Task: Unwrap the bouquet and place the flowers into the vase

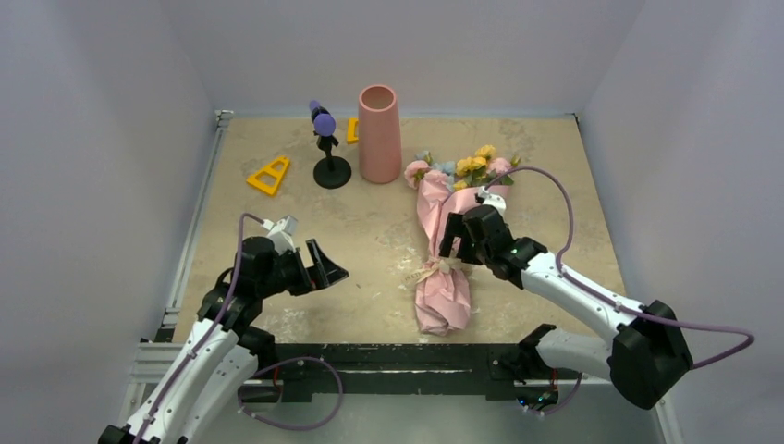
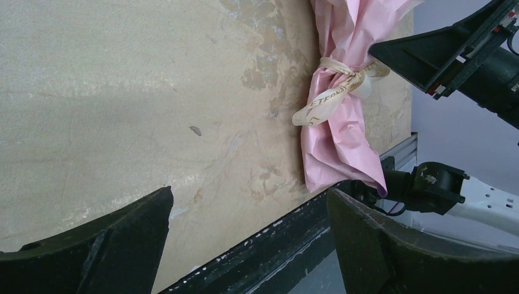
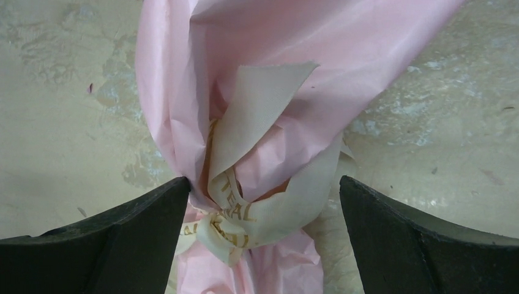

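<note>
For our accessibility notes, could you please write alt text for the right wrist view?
A crinkled pink paper-wrapped bouquet, tied with a cream ribbon lettered in gold, lies on a beige stone-look table. The right gripper is open, one black finger either side of the ribbon.

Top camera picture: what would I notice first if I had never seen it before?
Probably the crinkly pink paper-wrapped bouquet lying on the beige table, right of middle, with yellow, pink and pale-blue flowers poking out at its far end. The right arm's jaws stand open over its cream ribbon knot. Behind it, the tall salmon-pink tapered vase stands upright near the far edge.
</note>
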### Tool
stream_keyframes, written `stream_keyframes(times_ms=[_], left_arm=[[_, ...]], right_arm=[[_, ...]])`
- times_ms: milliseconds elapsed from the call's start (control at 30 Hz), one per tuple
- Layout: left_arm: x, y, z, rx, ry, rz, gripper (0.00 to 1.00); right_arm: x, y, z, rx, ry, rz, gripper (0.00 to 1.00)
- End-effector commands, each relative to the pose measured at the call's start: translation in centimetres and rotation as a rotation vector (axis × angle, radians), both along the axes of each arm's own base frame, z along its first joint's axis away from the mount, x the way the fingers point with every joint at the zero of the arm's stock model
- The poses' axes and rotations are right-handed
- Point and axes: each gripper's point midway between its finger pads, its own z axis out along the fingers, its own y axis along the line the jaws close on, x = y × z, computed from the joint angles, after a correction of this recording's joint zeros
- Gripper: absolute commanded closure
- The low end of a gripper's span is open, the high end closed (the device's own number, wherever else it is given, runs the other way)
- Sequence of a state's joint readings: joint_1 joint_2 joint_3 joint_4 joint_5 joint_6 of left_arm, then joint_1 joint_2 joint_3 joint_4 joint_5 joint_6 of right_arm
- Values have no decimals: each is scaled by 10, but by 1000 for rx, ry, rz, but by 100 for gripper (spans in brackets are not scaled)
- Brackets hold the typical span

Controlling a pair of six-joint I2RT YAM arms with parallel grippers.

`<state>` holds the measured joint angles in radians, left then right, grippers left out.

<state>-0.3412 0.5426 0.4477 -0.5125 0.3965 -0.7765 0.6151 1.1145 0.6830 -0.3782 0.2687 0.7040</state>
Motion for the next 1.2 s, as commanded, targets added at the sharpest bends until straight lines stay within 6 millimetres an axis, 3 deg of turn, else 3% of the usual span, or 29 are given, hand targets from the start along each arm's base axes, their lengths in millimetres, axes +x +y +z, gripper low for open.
stream_keyframes(times_ms=[0,200,567,800,933,1033,1167], left_arm=[[3,-4,4,-30,-20,4,0],[3,-5,-1,-40,-9,4,0],[3,-5,-12,-35,15,12,2],[1,-2,-14,-26,18,19,3],[2,-2,-13,-20,17,20,3],[5,-2,-12,-6,15,14,3],[12,-7,-7,10,9,-9,5]], right_arm=[[13,28,3,66,-23,83,1],[12,42,-18,114,25,109,9],[18,81,-23,84,-11,231,28],[20,113,-21,28,-41,302,30],[18,105,-18,7,-40,270,21],[11,92,-2,16,-60,236,11],[0,73,21,4,-96,237,6]])
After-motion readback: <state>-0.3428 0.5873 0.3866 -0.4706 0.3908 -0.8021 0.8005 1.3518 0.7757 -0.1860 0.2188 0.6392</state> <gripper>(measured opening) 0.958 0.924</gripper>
